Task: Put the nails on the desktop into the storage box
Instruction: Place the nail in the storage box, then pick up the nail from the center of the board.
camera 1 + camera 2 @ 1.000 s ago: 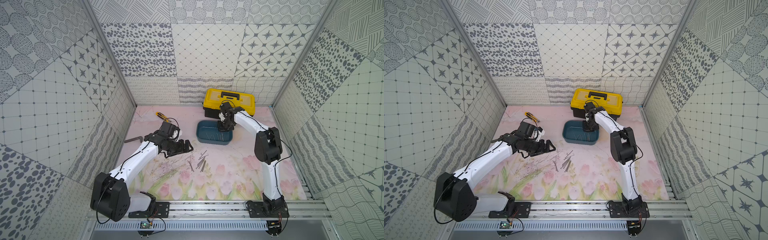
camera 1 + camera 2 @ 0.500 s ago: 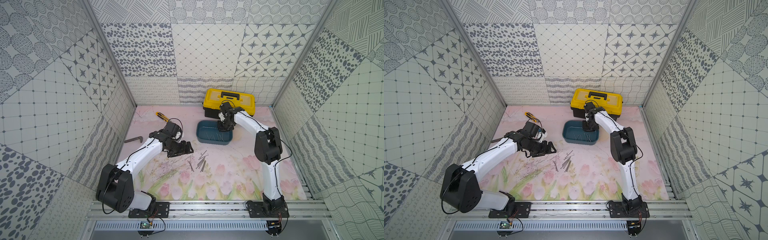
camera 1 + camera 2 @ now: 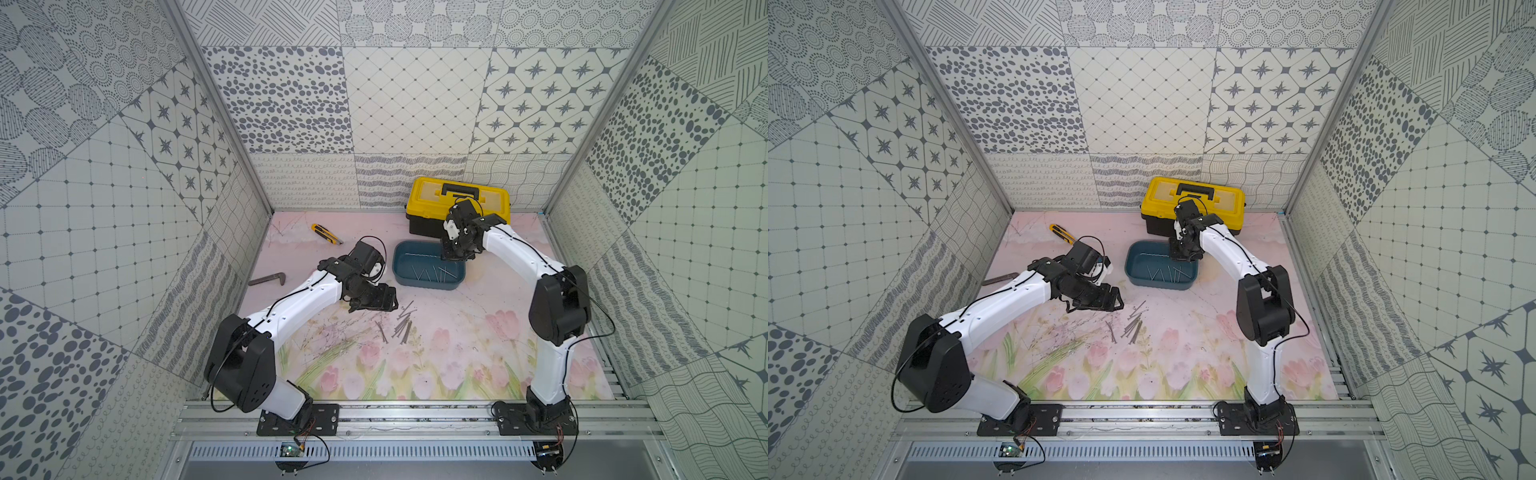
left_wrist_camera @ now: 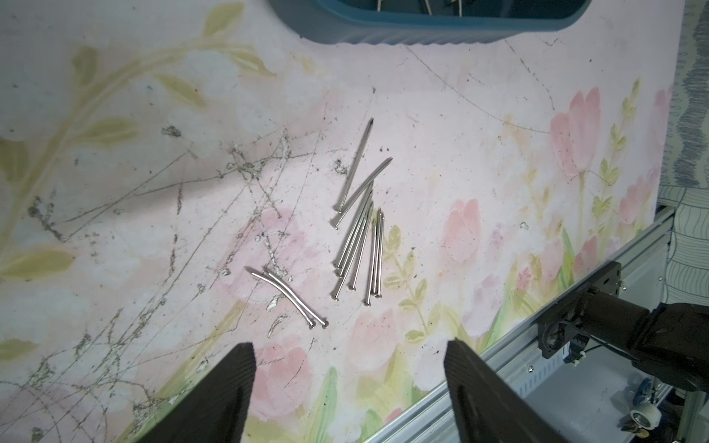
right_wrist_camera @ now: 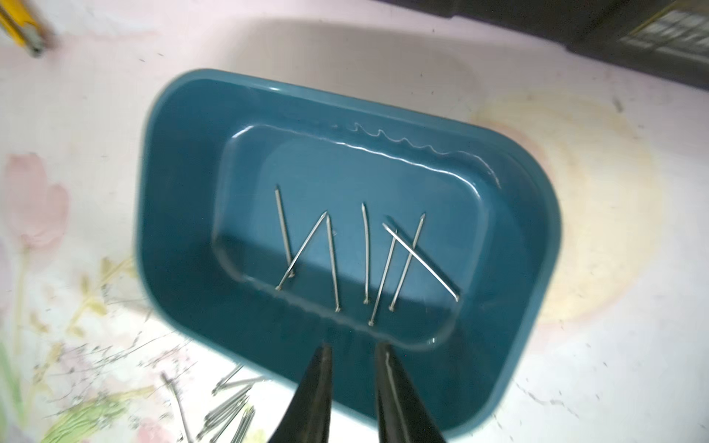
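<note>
1. Left gripper [image 4: 349,345]: jaws wide apart, empty, over the desktop [image 4: 479,145], just beside the loose nails [image 4: 356,237].
2. Loose nails: ten or so, one cluster w/ a pair lying slightly off. Near the storage box [image 3: 428,286], not touching it.
3. Right gripper [image 5: 353,347]: jaws a narrow gap apart, nothing btwn them, over storage box's edge.
4. Boxed nails [image 5: 366,253]: seven on the box floor, some crossed.
5. Yellow toolbox [image 3: 457,195] just behind storage box.
</note>
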